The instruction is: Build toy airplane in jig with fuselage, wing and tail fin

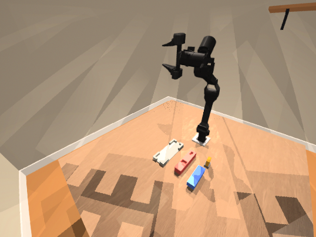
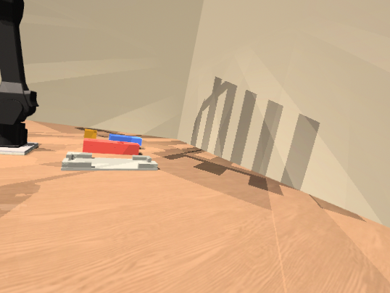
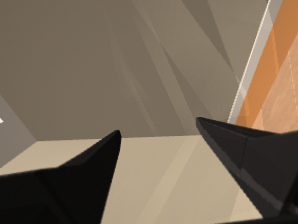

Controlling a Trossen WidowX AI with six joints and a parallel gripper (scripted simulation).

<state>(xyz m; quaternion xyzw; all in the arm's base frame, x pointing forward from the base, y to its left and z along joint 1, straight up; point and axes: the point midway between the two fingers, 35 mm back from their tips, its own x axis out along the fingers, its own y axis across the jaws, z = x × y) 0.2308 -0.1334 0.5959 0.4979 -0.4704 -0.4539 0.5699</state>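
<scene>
The white jig [image 1: 169,153] [image 2: 112,164] lies flat with raised corner blocks and holds nothing. The red fuselage [image 1: 185,163] [image 2: 110,146] lies beside it, with two sockets showing on top in the top view. The blue wing [image 1: 196,176] [image 2: 125,139] lies flat beyond the fuselage; its tab is not visible. The small yellow-orange tail fin [image 1: 208,161] [image 2: 90,133] stands near one end of the wing, apart from it. My gripper [image 1: 163,55] [image 3: 157,127] is open and empty, raised high above all the parts. It is out of view in the exterior view.
The arm's white base plate [image 1: 197,141] [image 2: 30,149] stands near the jig and the tail fin. The walls with white skirting [image 1: 97,134] stand behind the arm. An orange beam [image 1: 296,7] shows at the upper right of the top view.
</scene>
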